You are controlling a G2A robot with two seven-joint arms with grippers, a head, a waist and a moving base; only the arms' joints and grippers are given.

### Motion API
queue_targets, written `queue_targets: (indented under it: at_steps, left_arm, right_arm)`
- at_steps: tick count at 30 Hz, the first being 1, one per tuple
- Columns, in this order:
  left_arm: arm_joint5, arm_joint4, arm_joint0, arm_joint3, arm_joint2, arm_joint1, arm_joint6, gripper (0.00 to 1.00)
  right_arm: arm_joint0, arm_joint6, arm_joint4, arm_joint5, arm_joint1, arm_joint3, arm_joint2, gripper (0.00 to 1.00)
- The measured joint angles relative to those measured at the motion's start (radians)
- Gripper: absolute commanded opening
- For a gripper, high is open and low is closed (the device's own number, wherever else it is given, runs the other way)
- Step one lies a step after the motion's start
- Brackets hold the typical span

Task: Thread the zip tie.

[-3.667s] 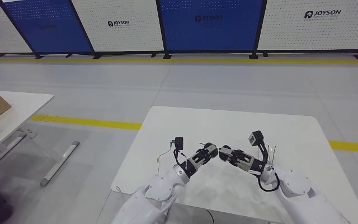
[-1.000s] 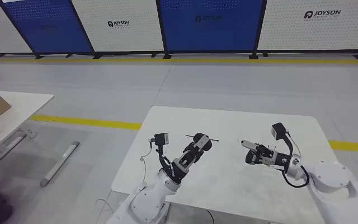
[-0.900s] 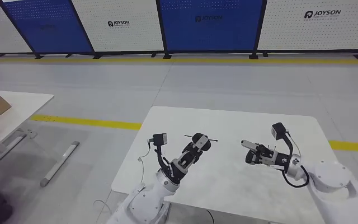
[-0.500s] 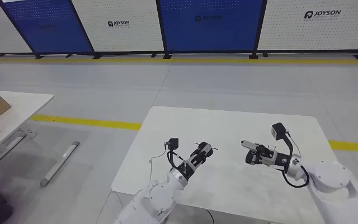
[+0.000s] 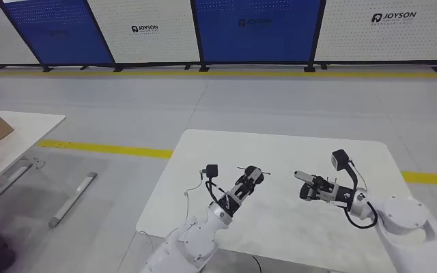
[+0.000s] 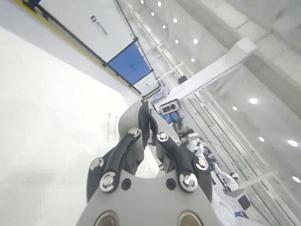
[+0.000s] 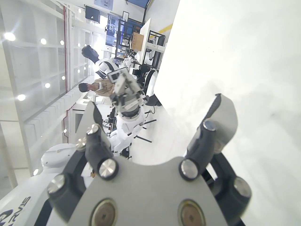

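Observation:
A thin black zip tie sticks out on both sides of my left gripper, which is shut on it above the middle of the white table. In the left wrist view the left gripper's dark pads are pressed together, and the tie between them is hard to make out. My right gripper hovers a short way to the right, pointing at the left one with a gap between them. In the right wrist view the right gripper stands open, nothing between its fingers.
The table's front edge lies close under the left arm. A second white table stands off to the left across the floor. Blue and white panels line the back.
The two grippers, which met at mid-table 3.7 s ago, have drawn apart. Over the last second the left gripper shifted slightly right with the tie; the right arm stayed still.

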Motion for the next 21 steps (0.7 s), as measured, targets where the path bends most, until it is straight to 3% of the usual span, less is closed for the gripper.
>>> queue_targets:
  at_steps: [4, 6, 9, 14, 18, 21]
  left_arm:
    - [-0.056, 0.034, 0.061, -0.130, -0.014, 0.009, -0.012, 0.00]
    - [-0.071, 0.051, 0.084, -0.166, -0.014, 0.012, -0.021, 0.00]
    - [-0.062, 0.062, 0.095, -0.171, -0.009, 0.013, -0.029, 0.00]
    - [0.008, 0.053, 0.065, -0.106, 0.006, 0.008, -0.046, 0.00]
    - [0.068, 0.027, 0.013, 0.005, 0.039, -0.001, -0.080, 0.00]
    - [0.073, 0.003, -0.024, 0.096, 0.077, -0.009, -0.106, 0.00]
  right_arm:
    - [0.000, 0.000, 0.000, 0.000, 0.000, 0.000, 0.000, 1.00]
    - [0.000, 0.000, 0.000, 0.000, 0.000, 0.000, 0.000, 1.00]
    - [0.000, 0.000, 0.000, 0.000, 0.000, 0.000, 0.000, 1.00]
    - [0.000, 0.000, 0.000, 0.000, 0.000, 0.000, 0.000, 1.00]
    - [0.000, 0.000, 0.000, 0.000, 0.000, 0.000, 0.000, 1.00]
    - [0.000, 0.000, 0.000, 0.000, 0.000, 0.000, 0.000, 1.00]
